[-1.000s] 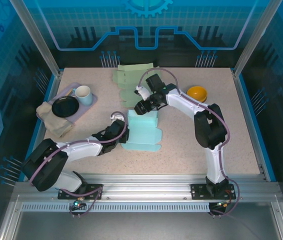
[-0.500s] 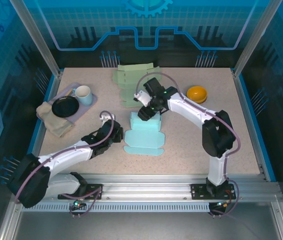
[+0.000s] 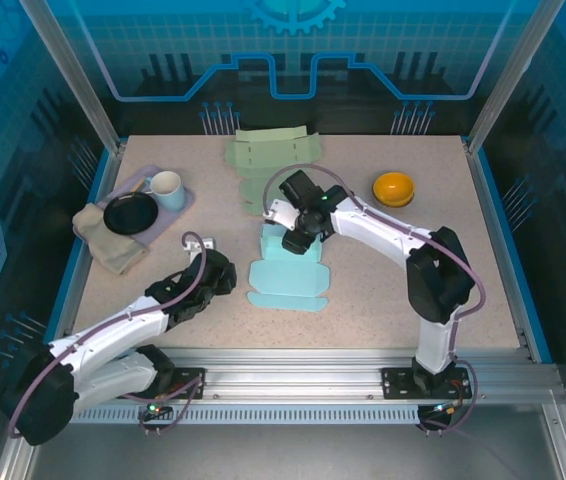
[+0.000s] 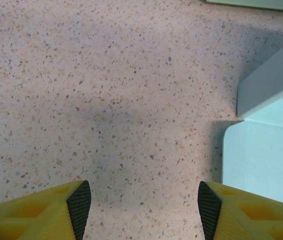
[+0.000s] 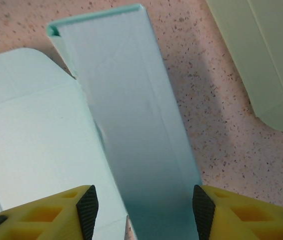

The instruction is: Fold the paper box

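Paper box (image 3: 288,278) lies part-folded beneath the right hand (image 5: 144,205), one flap (image 5: 126,110) raised between its wide-spread jaws, apparently for creasing; left hand (image 4: 144,202), also wide and empty, hovers over tabletop (image 4: 106,100), box just to its right.

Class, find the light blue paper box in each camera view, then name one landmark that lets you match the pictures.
Top external: the paper box lies part-folded near the middle of the picture.
Left wrist: the paper box sits at the right edge, with one flap raised.
Right wrist: the paper box spans the left and centre, with a raised flap running up the middle.
Shared landmark: the pale green blanks beyond the box, at upper right in the right wrist view.
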